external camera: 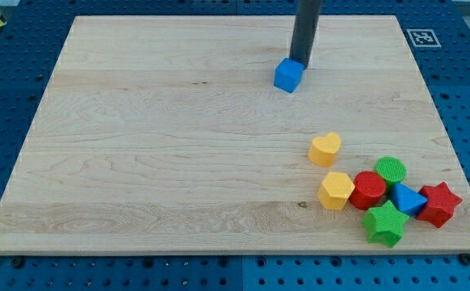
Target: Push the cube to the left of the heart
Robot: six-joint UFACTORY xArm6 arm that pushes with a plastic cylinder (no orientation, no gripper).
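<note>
A blue cube (287, 76) lies on the wooden board toward the view's top, right of centre. My tip (298, 62) is at the cube's upper right edge, touching or nearly touching it. A yellow heart (325, 149) lies below and to the right of the cube, well apart from it.
Below the heart is a cluster at the board's lower right: a yellow hexagon (336, 190), a red cylinder (368, 190), a green cylinder (391, 170), a blue triangle (408, 199), a red star (438, 204) and a green star (383, 223). The board's right edge (461, 162) is near them.
</note>
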